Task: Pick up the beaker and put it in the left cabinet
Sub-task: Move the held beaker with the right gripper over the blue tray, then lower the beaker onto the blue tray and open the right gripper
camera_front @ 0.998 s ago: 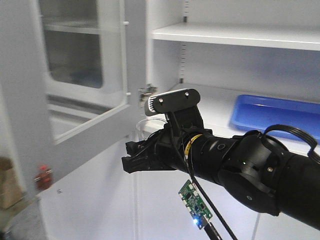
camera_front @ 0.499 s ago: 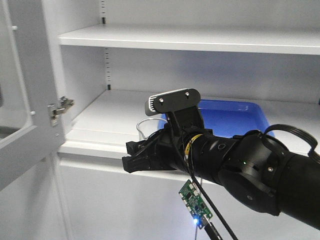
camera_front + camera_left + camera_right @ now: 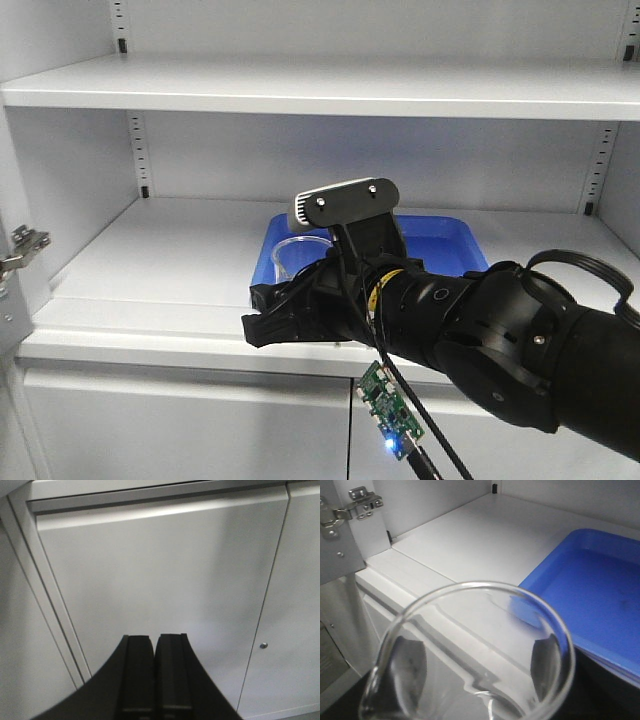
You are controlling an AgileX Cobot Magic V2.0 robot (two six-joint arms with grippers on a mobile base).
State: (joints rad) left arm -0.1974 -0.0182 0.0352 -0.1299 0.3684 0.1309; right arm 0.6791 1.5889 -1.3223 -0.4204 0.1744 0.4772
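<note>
Clear beaker [image 3: 296,262] shows its rim and upper wall above the right jaws.

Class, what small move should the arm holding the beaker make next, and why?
Probably ease the right gripper forward over the blue tray: the beaker is gripped but looks short of its front edge.

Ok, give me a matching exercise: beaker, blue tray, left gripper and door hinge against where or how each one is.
1 beaker
2 blue tray
3 left gripper
4 door hinge

A shut, facing a closed lower door
B lying on a shelf of the left cabinet
C held in the right gripper
D silver metal, at the far left

Pairs: 1-C, 2-B, 3-A, 4-D.
</note>
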